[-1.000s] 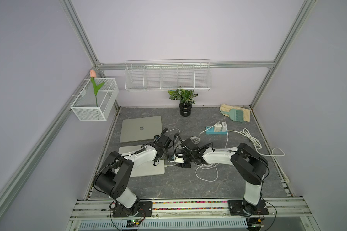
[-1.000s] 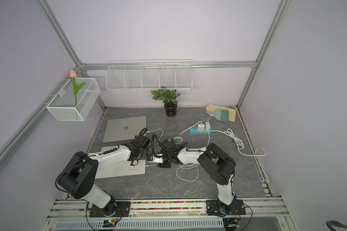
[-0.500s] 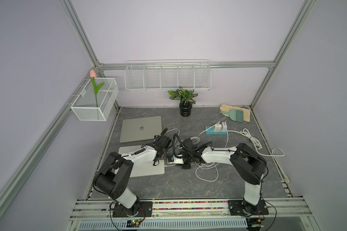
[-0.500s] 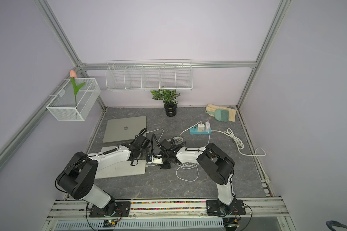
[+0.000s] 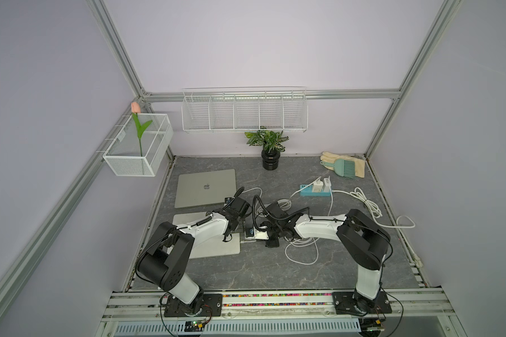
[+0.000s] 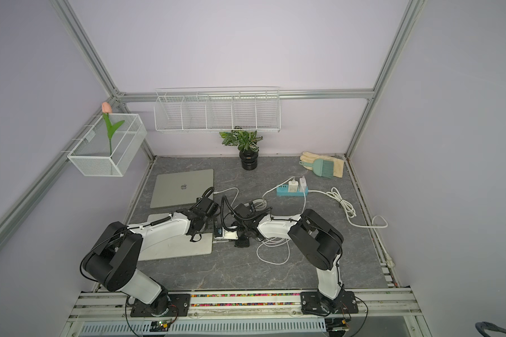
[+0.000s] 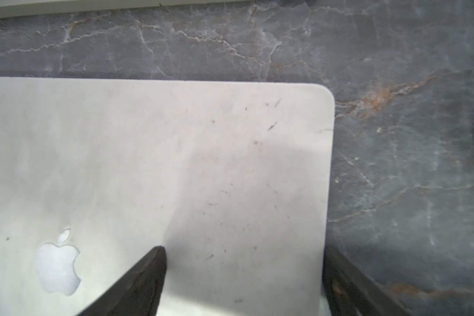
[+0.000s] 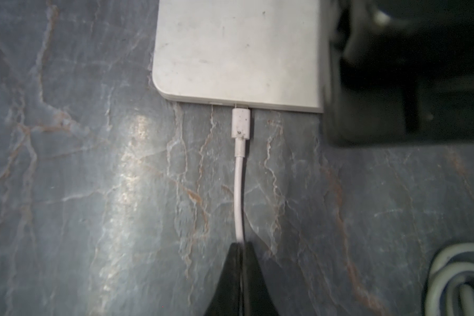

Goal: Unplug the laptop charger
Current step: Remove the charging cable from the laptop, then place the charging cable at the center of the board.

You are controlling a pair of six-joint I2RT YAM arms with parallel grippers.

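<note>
- My right jaws were pressed together on the white cord, pinching it a little way back from the plug.
- The plug sat at the edge of the near laptop. It looked like it was still in its hole, so the job was not done yet.
- My left jaws were spread wide. One finger was over the laptop lid, and the other was just off its side, above the table. I could not tell if they touched.
- I thought the best pull was straight back, flat along the table, in line with the plug. A pull to the side could bend the plug.
- I thought slow was best, since the thin cord could slip from my pinch.
- The laptop could slide along with the cord, so my left jaws needed to hold it down.
</note>
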